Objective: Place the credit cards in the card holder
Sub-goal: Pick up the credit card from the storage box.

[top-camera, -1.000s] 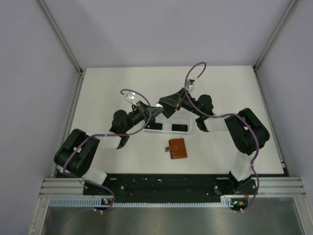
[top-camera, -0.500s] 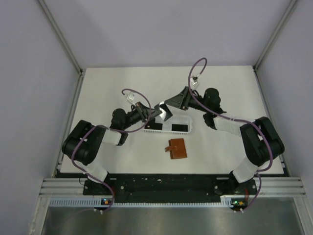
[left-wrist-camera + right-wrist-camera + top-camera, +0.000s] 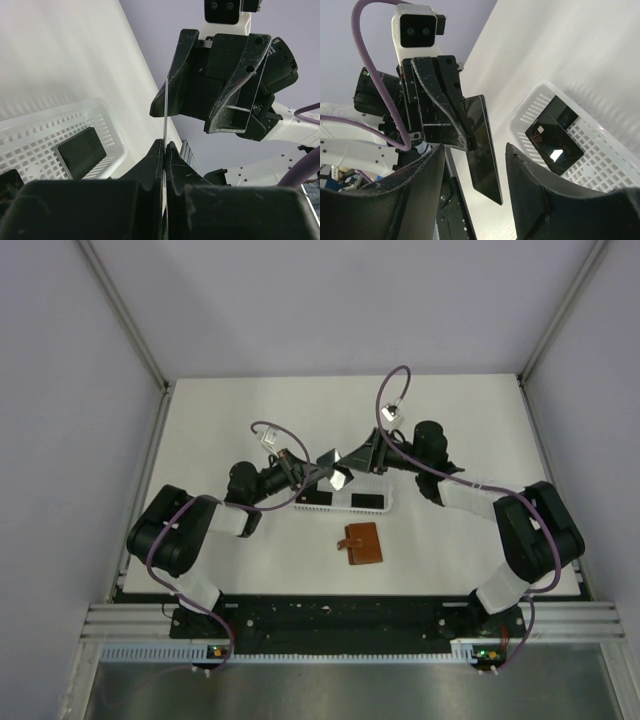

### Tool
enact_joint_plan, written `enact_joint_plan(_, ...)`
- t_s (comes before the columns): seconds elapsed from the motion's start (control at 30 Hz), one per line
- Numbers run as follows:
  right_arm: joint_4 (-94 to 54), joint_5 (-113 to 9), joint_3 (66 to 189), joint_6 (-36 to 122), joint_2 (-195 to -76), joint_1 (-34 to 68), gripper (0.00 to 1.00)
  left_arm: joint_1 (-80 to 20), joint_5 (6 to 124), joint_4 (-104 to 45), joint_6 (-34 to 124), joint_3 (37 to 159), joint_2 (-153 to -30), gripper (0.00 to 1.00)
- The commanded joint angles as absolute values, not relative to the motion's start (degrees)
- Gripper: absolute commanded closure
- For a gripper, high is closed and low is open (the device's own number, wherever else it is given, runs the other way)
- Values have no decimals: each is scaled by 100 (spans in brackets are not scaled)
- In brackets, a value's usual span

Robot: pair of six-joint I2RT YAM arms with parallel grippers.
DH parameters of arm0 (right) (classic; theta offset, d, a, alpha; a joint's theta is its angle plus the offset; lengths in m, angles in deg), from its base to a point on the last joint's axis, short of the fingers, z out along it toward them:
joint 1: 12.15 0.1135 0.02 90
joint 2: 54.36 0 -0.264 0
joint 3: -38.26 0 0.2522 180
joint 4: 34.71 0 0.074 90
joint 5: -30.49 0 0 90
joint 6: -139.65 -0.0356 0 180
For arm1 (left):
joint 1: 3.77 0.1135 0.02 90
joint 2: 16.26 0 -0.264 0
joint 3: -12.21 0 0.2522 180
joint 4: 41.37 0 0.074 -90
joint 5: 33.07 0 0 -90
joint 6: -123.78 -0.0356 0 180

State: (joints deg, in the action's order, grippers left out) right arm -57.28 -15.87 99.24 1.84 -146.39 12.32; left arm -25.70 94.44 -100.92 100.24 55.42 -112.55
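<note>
My left gripper (image 3: pixel 164 144) is shut on one thin black credit card (image 3: pixel 165 110), seen edge-on there and held up above the table. In the right wrist view the same card (image 3: pixel 483 145) sticks out of the left gripper (image 3: pixel 451 131), just beyond my open right gripper (image 3: pixel 475 148), whose fingers (image 3: pixel 536 190) do not touch it. From above, the two grippers (image 3: pixel 313 476) (image 3: pixel 347 457) face each other over the white basket (image 3: pixel 386 506), the card (image 3: pixel 338 478) between them. More credit cards (image 3: pixel 553 141) lie in the basket. The brown card holder (image 3: pixel 362 544) lies closed on the table nearer the arm bases.
The white slotted basket (image 3: pixel 107 112) sits mid-table right under both grippers. Purple cables (image 3: pixel 392 400) loop above each wrist. Walls close off the table's left, right and far sides, and a metal rail (image 3: pixel 340 618) runs along the near edge.
My right gripper has opened and let go of the card, which now stays in the shut left gripper. The right arm's elbow swung outward to the right.
</note>
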Motion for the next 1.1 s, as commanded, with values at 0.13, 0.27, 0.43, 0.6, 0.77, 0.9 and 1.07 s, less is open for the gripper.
enact_joint_plan(0.13,-5716,-1495,10018,518,-14823,1413,66,-2557,9507,-11286,10181,5620,-11294,100)
enact_joint_plan(0.27,-5917,-1503,9974,378,-14911,1457,84,-2565,9525,-11356,10234,5629,-11303,100)
enact_joint_plan(0.43,-6540,-1521,9808,-114,-15007,1492,100,-2565,9420,-11382,10242,5559,-11259,94)
enact_joint_plan(0.6,-7375,-1881,9439,-782,-14990,1554,100,-2565,9183,-11593,10286,5401,-11215,74)
enact_joint_plan(0.77,-8122,-2215,9131,-1441,-15139,1685,100,-2583,9050,-11909,10418,5313,-11241,69)
enact_joint_plan(0.9,-8764,-2417,8964,-1959,-15324,1782,100,-2600,9033,-12033,10462,5277,-11267,69)
enact_joint_plan(1.07,-9205,-2532,8911,-2259,-15552,1844,100,-2662,9068,-12217,10567,5242,-11320,75)
